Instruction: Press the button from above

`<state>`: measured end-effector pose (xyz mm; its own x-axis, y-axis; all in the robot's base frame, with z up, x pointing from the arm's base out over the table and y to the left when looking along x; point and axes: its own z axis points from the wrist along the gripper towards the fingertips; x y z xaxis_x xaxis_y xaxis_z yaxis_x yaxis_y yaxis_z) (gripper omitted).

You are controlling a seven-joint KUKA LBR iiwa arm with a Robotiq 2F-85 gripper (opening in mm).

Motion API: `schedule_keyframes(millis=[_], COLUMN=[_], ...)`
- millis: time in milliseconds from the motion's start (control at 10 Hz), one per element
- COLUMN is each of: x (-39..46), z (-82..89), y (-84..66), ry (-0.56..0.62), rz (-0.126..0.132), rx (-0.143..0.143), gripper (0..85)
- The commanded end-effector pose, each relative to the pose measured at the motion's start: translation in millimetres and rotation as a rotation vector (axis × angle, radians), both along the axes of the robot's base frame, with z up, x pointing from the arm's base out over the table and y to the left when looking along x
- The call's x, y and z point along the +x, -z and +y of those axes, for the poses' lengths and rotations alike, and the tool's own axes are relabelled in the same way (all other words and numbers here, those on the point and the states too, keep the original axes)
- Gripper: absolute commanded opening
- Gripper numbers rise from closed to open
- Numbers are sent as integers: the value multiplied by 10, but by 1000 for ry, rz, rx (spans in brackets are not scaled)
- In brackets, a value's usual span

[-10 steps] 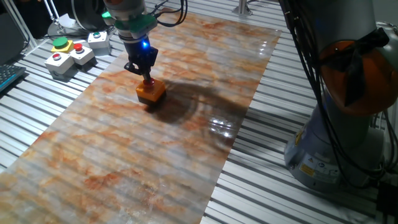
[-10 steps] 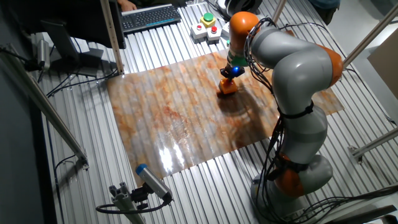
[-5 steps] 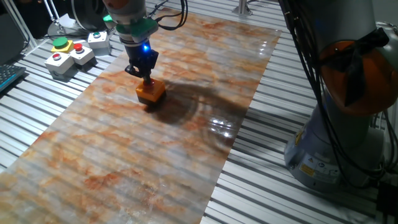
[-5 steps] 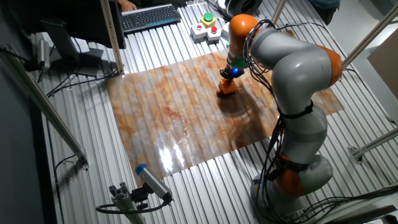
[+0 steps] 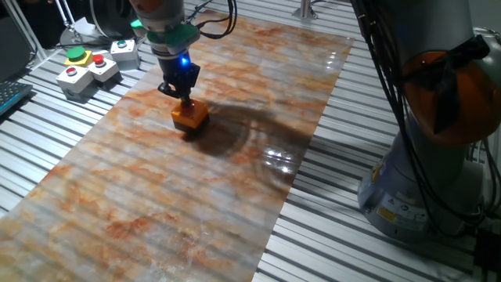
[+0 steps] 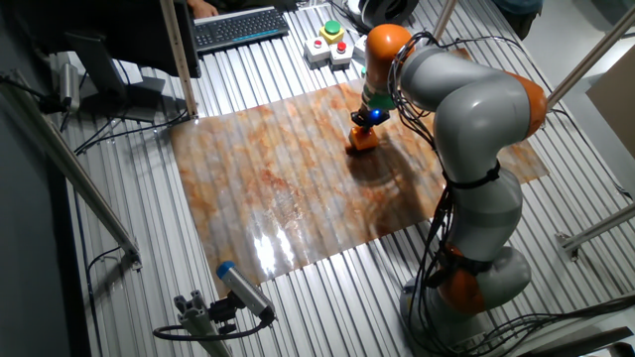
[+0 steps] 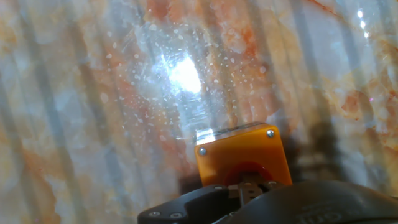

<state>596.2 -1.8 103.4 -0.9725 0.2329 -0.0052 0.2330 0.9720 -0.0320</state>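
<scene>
**A:** Item one, your task piece?

**B:** The button [image 5: 189,115]: a small red cap on a square orange box. You will find it on the marbled orange-and-grey sheet [image 5: 196,196] that covers the bench [image 5: 337,227], toward the sheet's far end in one fixed view. In the hand view the orange box [image 7: 244,158] sits low in the picture, two corner screws showing, with the red cap partly hidden by the dark body of the hand.

**A:** Item two, your gripper?

**B:** The gripper [image 5: 185,95] stands straight above the button, tip at the cap; contact looks likely, though you cannot confirm it from these angles. A blue light glows on the body above it. The fingers are closed. From the other fixed view the gripper [image 6: 364,123] sits at the same spot, the grey and orange arm [image 6: 466,109] arching over the sheet to reach it.

**A:** Item three, other stock on your bench?

**B:** A cluster of grey boxes [image 5: 90,66] off the sheet's corner, well apart from the button: two with red buttons, one with a green one. A keyboard [image 6: 238,27] lies beyond them.
</scene>
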Motion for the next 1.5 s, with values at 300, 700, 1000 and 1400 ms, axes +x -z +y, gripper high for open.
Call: schedule_keyframes(millis=[300,700,1000,1400], x=[21,31,36,28], z=[-15,14,19,29], y=[-234,-327,-328,-523], ry=[2,11,8,11], rz=[23,26,22,30], rx=[6,-4,-4,0], gripper=[0,0,0,0])
